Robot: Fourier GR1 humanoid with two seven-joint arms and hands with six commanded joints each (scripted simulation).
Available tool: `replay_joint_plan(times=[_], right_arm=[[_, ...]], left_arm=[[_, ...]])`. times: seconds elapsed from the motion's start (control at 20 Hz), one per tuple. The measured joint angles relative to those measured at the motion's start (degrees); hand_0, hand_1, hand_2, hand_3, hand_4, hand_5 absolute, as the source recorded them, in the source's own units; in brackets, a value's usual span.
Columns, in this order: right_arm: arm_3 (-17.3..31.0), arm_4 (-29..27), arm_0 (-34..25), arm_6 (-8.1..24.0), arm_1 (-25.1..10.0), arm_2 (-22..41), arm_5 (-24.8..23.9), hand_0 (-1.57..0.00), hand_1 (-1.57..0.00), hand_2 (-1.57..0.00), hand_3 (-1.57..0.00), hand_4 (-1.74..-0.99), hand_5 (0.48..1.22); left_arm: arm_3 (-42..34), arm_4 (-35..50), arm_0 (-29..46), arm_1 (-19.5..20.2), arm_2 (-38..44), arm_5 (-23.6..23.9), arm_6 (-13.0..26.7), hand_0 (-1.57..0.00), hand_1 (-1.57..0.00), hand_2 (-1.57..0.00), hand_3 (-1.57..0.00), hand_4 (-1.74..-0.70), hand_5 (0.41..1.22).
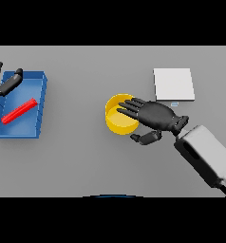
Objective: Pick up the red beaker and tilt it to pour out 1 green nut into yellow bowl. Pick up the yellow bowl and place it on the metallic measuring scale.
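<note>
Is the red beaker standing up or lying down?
Lying down: the red beaker rests slantwise on its side inside the blue tray.

right robot hand (155, 115): fingers straight, thumb below | left robot hand (4, 83): far left, fingers extended

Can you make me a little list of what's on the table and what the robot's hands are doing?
bowl: yellow, middle of the table
right hand: over the bowl's right rim, fingers straight across it, thumb beside the bowl's near side
scale: pale square plate, behind and right of the bowl, nothing on it
tray: blue, at the left of the table
beaker: red, lying on its side in the tray
left hand: at the tray's far left corner, fingers relaxed, holding nothing
nut: cannot see one
</note>
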Motion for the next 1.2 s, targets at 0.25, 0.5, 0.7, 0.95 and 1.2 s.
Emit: replay_joint_plan(times=[0.25,0.5,0.7,0.95,1.2], right_arm=[[6.36,3.93,-5.69,0.78,2.21,5.26,3.43,0.00,0.00,0.00,0.00,-1.226,0.702],[11.42,6.11,-9.18,0.15,2.79,8.01,5.21,0.00,0.00,0.00,0.00,-1.266,0.720],[14.95,6.67,-11.55,1.36,4.84,9.40,7.44,0.00,0.00,0.00,0.00,-1.290,0.746],[16.52,5.43,-11.72,2.48,6.00,8.71,9.22,-0.11,-0.10,-0.09,-0.10,-1.360,0.842],[16.75,6.13,-12.18,0.83,5.54,9.45,9.27,-1.05,-1.01,-0.87,-0.57,-1.552,1.079]], left_arm=[[-0.02,0.44,0.29,-0.46,0.19,0.14,-0.49,0.00,0.00,0.00,0.00,-0.72,0.686],[0.71,0.58,0.35,-0.64,0.47,-0.21,-1.43,0.00,0.00,0.00,0.00,-0.72,0.684],[0.17,0.80,0.43,0.10,0.72,-0.32,-1.28,0.00,0.00,0.00,0.00,-0.72,0.688],[-0.44,1.01,1.11,0.33,0.87,0.26,-1.32,0.00,0.00,0.00,0.00,-0.71,0.689],[-0.87,1.08,1.31,0.42,0.96,0.16,-2.15,0.00,0.00,0.00,0.00,-0.72,0.693]])
